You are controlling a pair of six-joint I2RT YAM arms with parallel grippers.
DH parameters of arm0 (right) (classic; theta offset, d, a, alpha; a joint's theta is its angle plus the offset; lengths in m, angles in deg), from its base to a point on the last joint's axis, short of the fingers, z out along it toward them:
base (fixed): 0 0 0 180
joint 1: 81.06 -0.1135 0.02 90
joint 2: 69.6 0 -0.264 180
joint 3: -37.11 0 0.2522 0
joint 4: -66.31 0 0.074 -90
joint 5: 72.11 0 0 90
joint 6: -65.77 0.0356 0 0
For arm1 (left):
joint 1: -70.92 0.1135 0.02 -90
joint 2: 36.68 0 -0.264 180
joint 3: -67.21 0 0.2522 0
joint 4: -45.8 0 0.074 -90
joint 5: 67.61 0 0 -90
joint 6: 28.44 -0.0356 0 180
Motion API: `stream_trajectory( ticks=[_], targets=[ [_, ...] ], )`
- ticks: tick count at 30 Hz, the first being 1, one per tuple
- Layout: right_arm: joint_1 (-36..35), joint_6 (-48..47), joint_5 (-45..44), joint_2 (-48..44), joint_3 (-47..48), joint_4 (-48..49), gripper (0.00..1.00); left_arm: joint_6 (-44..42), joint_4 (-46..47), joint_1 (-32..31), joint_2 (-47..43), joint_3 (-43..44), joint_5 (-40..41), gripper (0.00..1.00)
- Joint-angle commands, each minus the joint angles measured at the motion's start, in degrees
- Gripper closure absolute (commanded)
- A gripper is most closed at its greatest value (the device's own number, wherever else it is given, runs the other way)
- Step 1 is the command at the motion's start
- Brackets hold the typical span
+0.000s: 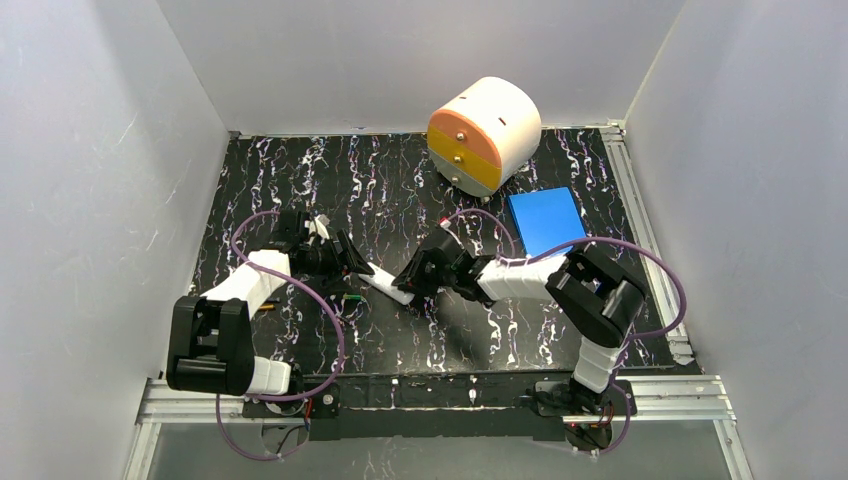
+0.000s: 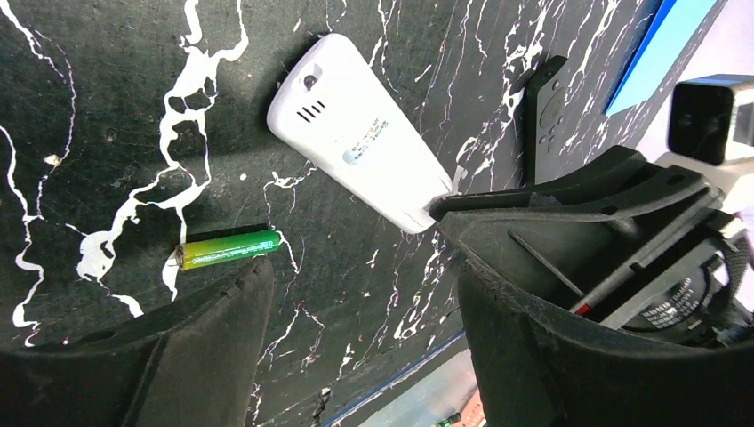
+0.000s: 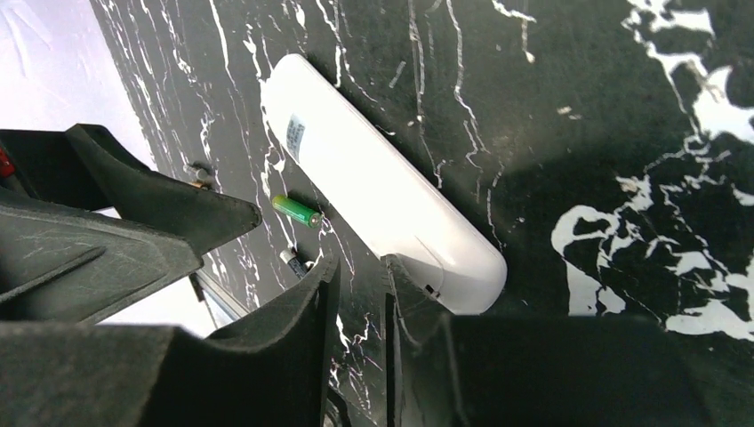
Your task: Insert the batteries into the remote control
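A white remote (image 1: 385,285) lies back-up on the black marbled mat, between my two grippers. It also shows in the left wrist view (image 2: 360,133) and the right wrist view (image 3: 382,187). A green battery (image 2: 229,248) lies on the mat beside it, also in the right wrist view (image 3: 296,211) and the top view (image 1: 350,297). My left gripper (image 2: 356,302) is open wide and empty, with one fingertip (image 2: 445,206) at the remote's end. My right gripper (image 3: 360,267) has its jaws nearly together with nothing between them, at the remote's other end. A dark battery (image 3: 292,260) lies by its finger.
A black remote (image 2: 544,107) lies on the mat beyond the white one. A blue box (image 1: 545,220) and a round orange-and-yellow drawer unit (image 1: 485,135) stand at the back right. A small orange cell (image 1: 264,307) lies by the left arm.
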Motion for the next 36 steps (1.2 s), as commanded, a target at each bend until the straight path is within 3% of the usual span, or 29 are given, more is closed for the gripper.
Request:
stream_trajectory(
  ticks=[1, 3, 7, 11, 14, 19, 29, 36],
  targets=[
    [-0.17, -9.18, -0.52, -2.0, 5.82, -3.23, 0.66, 0.08, -1.55, -0.13, -1.46, 1.76, 0.13, 0.27],
    [-0.16, -15.88, -0.17, -3.03, 8.55, -3.35, 0.58, 0.36, -1.95, -0.01, -1.79, 2.19, 0.71, 0.27],
    [-0.15, -30.51, -0.79, -2.68, 14.84, -12.58, 0.18, -0.59, -5.09, -0.04, -3.51, 3.61, 4.58, 0.26],
    [-0.42, -46.31, -3.3, 1.88, 22.73, -28.89, 0.03, -0.99, -10.66, 0.01, -6.04, 4.67, 13.85, 0.2],
    [-0.73, -57.12, -4.65, 4.48, 25.82, -34.45, 0.05, -0.03, -14.02, 0.45, -8.11, 4.86, 20.02, 0.17],
    [-2.09, -66.71, -3.5, 7.48, 29.5, -37.85, 0.09, 1.7, -15.58, 1.76, -12.06, 4.84, 26.34, 0.16],
    [-3.63, -68.66, -0.36, 14.62, 34.27, -39.31, 0.13, 1.02, -14.65, 2.46, -10.58, 6.47, 24.77, 0.15],
    [-4.54, -69.74, -2.4, 18.79, 37.96, -42.44, 0.35, -0.3, -14.18, 2.76, -8.78, 8.02, 23.74, 0.15]
  ],
)
